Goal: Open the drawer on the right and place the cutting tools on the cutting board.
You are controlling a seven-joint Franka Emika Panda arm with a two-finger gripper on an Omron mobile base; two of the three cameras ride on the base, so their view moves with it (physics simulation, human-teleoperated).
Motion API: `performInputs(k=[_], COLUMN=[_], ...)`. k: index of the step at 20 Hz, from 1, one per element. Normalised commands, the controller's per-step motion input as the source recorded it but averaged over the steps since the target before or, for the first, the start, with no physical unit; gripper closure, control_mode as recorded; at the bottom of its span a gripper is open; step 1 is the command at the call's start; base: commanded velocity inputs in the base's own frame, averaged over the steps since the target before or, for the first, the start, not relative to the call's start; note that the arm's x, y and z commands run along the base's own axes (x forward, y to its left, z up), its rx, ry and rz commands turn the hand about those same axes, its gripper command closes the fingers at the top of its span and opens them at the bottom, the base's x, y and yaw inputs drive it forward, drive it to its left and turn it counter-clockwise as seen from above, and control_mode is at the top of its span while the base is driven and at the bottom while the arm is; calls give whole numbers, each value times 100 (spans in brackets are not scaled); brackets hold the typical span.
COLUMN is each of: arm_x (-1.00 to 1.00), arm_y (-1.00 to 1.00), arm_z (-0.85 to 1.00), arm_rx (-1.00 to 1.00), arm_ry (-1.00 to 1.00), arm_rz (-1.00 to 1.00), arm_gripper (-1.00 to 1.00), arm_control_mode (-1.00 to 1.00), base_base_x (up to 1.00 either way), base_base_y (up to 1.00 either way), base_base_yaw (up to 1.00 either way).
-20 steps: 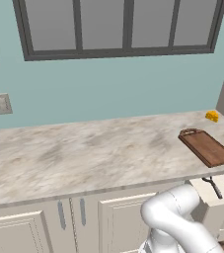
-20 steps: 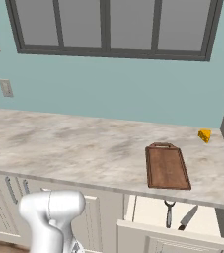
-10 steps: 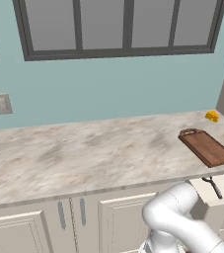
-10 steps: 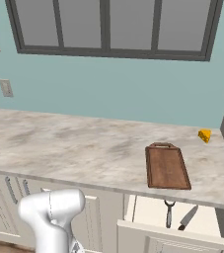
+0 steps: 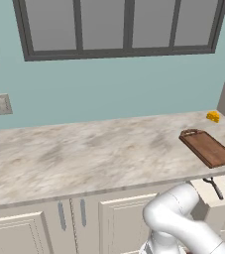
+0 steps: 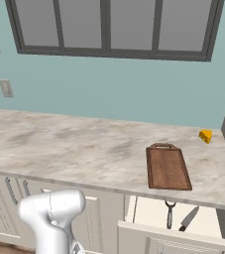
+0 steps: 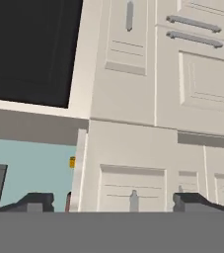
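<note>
Gripper: the gripper [image 7: 113,201] shows in the hand view as two dark fingertips [image 7: 32,201] set wide apart — nothing between them, nothing touched. Panelled cream cabinet fronts [image 7: 133,84] and a drawer front with a small handle lie ahead of it.

Arm: the white arm [image 5: 176,221] bends down below the worktop's front edge, in front of the cabinet doors [image 5: 126,218].

Drawer: the drawer [image 6: 183,223] stands pulled out under the worktop's front right corner, its pale inside open from above.

Drawer contents: the peeler [image 6: 170,212] and the knife [image 6: 189,219] lie side by side on the drawer floor, peeler to the left in the right base view, knife slanted, the two close but apart.

Cutting board: the cutting board [image 6: 167,167] lies flat at the worktop's right end, its near end just back from the front edge above the drawer, handle loop toward the wall — bare on top.

Worktop: the marbled worktop [image 5: 84,156] runs wide and bare to the left of the board.

Back right corner: a small yellow object [image 6: 205,136] sits near the wall, well apart from the board.
</note>
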Motion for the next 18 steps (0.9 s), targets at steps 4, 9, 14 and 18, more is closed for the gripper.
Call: performInputs(k=[4, 9, 14, 18], arm_x=[-100, -96, -63, -54], arm_y=[75, 100, 100, 100], arm_z=[100, 100, 96, 64], arm_rx=[-32, -41, -47, -54], arm_ry=[6, 17, 27, 23], arm_rz=[-17, -16, -10, 0], arm_gripper=[-100, -100, -100, -100], arm_control_mode=[-100, -100, -100, -100], base_base_x=[0, 0, 0, 0], base_base_y=[0, 0, 0, 0], base_base_yaw=[0, 0, 0, 0])
